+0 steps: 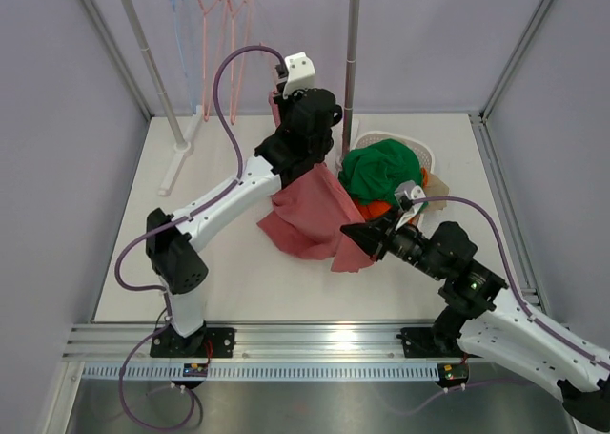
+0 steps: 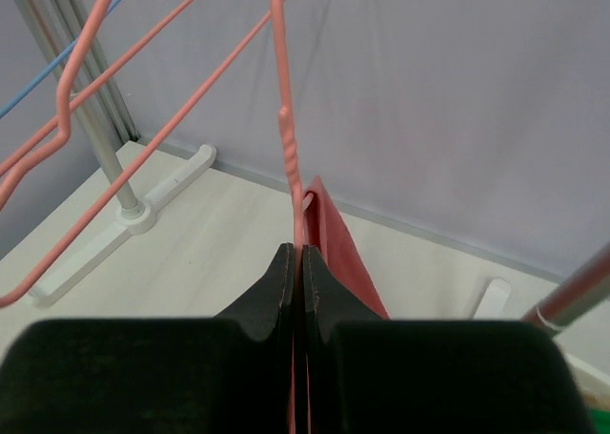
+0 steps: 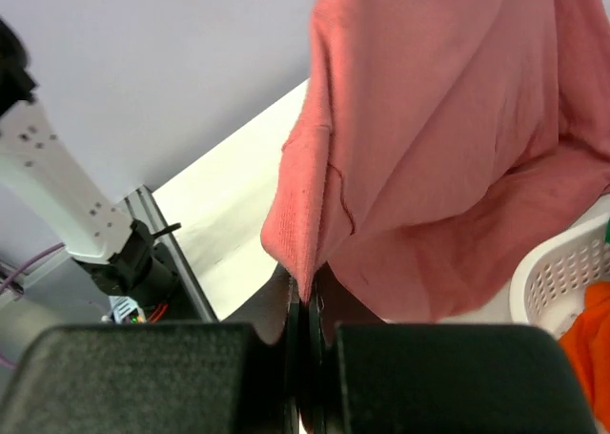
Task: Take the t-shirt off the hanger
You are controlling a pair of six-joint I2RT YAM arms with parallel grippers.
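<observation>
Jaws both clamp tight, left gripper (image 2: 302, 255) on hanger (image 2: 283, 129) neck, right gripper (image 3: 307, 293) on t-shirt (image 3: 448, 167) hem; pulling sideways could snag collar on hanger, slipping hem free.

No legible text, labels or numbers.

— Where is the red cotton t-shirt (image 1: 307, 217)?
— Mid-frame, over the pale flat counter (image 1: 219, 281), below the thin pink wire hanger (image 2: 283, 129).
— And to its right?
— The white slatted plastic basket (image 1: 422, 154), with a green cloth heap (image 1: 381, 167) in it. The grey metal rack pole (image 1: 353, 62) stands behind, at upper centre.
</observation>
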